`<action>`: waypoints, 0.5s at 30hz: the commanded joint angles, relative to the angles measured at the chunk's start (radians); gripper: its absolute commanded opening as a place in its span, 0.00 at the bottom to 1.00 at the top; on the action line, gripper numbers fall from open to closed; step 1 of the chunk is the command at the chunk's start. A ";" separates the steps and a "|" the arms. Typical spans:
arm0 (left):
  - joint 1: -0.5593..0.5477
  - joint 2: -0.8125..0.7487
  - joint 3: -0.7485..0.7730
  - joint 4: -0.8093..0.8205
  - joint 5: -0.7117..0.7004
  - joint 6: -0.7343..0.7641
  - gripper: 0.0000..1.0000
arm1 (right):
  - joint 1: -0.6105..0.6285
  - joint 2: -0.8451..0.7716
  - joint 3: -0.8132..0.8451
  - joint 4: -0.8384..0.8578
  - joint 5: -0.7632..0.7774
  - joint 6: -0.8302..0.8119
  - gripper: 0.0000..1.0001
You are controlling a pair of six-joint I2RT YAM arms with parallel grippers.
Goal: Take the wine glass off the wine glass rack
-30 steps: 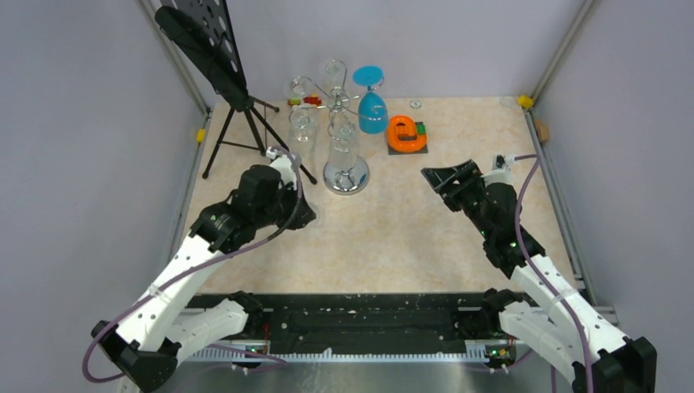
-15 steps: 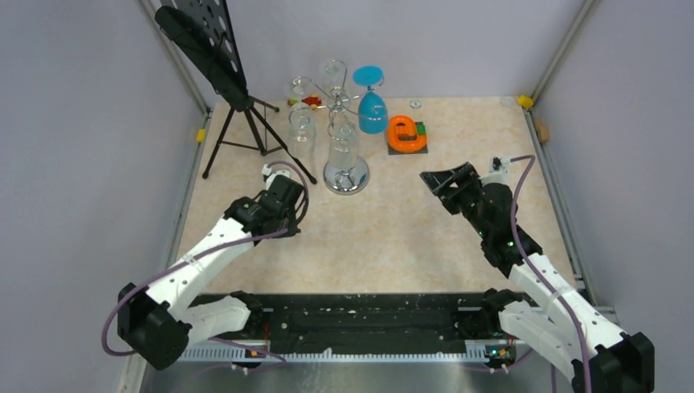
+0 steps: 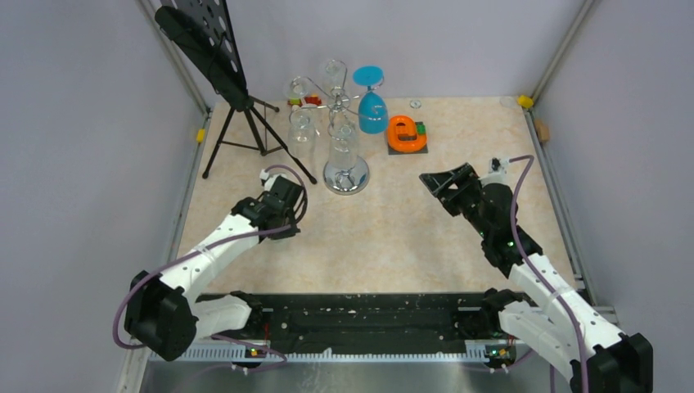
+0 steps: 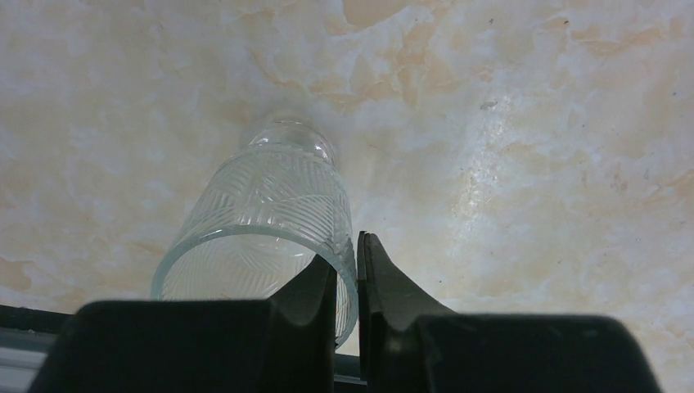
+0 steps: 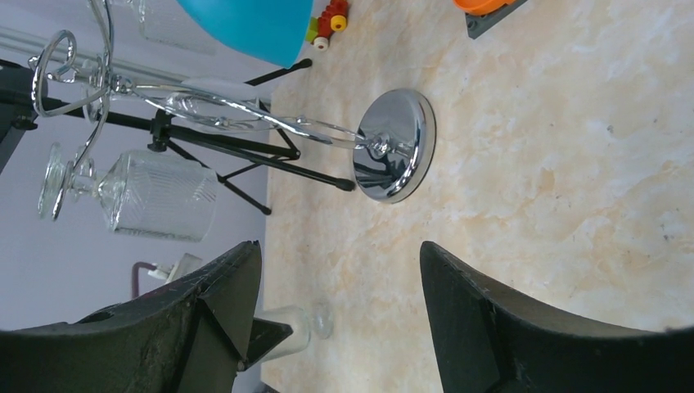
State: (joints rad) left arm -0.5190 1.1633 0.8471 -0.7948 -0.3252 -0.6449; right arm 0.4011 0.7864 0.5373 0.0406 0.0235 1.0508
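One shiny chrome wire wine glass rack [image 3: 344, 173], with one blue wine glass [image 3: 372, 110] and at least two clear cut-glass wine glasses [image 3: 301, 127] hung on it. One more clear cut-glass wine glass [image 4: 270, 213] apart from the rack. One black tripod music stand [image 3: 205, 37], one orange e-shaped block [image 3: 405, 133].

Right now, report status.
Left hand shut on wine glass rim; glass upright, off the rack. Right hand open, empty. Nothing in the way.
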 commanded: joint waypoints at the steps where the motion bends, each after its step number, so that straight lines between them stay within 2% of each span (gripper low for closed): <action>1: 0.034 0.010 -0.022 0.070 0.035 0.002 0.00 | -0.011 0.009 0.012 0.056 -0.066 0.017 0.72; 4: 0.050 0.006 -0.023 0.070 0.043 0.007 0.00 | -0.012 0.014 0.016 0.050 -0.072 0.023 0.73; 6: 0.056 0.001 -0.016 0.058 0.038 0.008 0.04 | -0.013 0.016 0.016 0.049 -0.078 0.029 0.73; 9: 0.061 -0.015 0.017 0.027 0.020 0.018 0.16 | -0.013 0.031 0.030 0.051 -0.116 0.025 0.73; 12: 0.065 -0.041 0.065 -0.002 -0.013 0.038 0.35 | -0.013 0.057 0.049 0.046 -0.151 0.020 0.73; 15: 0.070 -0.064 0.112 -0.019 -0.034 0.058 0.48 | -0.013 0.074 0.074 0.036 -0.169 0.006 0.73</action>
State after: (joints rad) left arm -0.4580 1.1545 0.8661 -0.7952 -0.3088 -0.6163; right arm 0.3962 0.8448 0.5392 0.0471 -0.0971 1.0740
